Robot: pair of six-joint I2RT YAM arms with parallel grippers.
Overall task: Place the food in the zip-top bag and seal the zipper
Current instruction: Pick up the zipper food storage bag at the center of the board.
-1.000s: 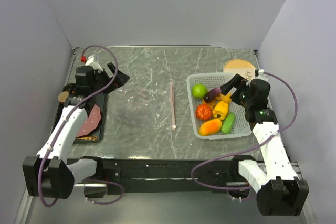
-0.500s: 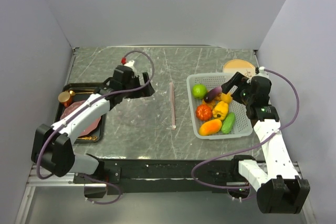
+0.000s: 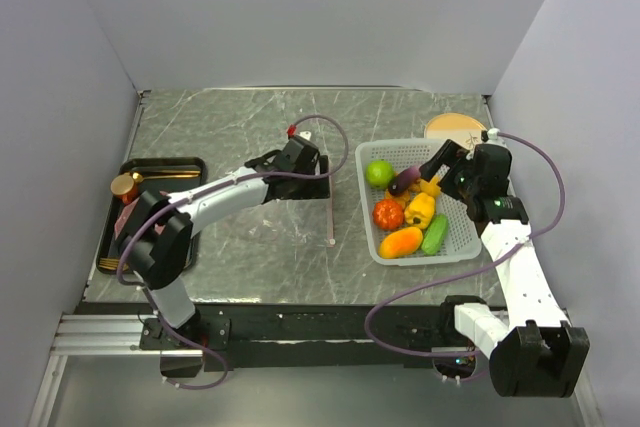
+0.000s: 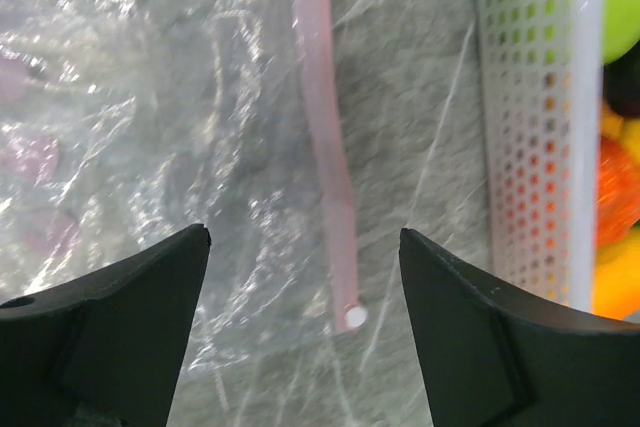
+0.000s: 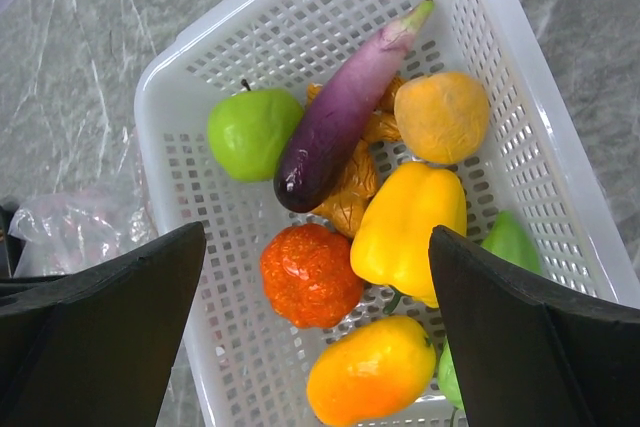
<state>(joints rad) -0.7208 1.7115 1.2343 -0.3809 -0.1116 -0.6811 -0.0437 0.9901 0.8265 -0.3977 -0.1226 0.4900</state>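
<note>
Grey marbled table [image 3: 230,117], plain pale walls on three sides. The zip-top bag [image 4: 130,137] lies flat on the table left of centre, with no food seen inside it. The zipper [image 4: 322,137] runs straight along the bag's right edge, just beside the white basket [image 5: 560,147], its whitish end toward the arm bases. I cannot tell whether the mouth is pressed closed. All the food sits in the basket: green apple, eggplant [image 3: 405,181], tomato [image 3: 388,214], pepper [image 3: 420,209], mango [image 3: 400,242], cucumber [image 3: 435,234] and more. The left gripper [image 4: 305,247] hangs over the zipper's far half, jaws wide apart and empty. The right gripper [image 5: 318,237] hangs over the basket, jaws wide apart and empty. Progress, as judged: nothing transferred. Left to do: open the mouth, move all the food in, then seal the zipper.
</note>
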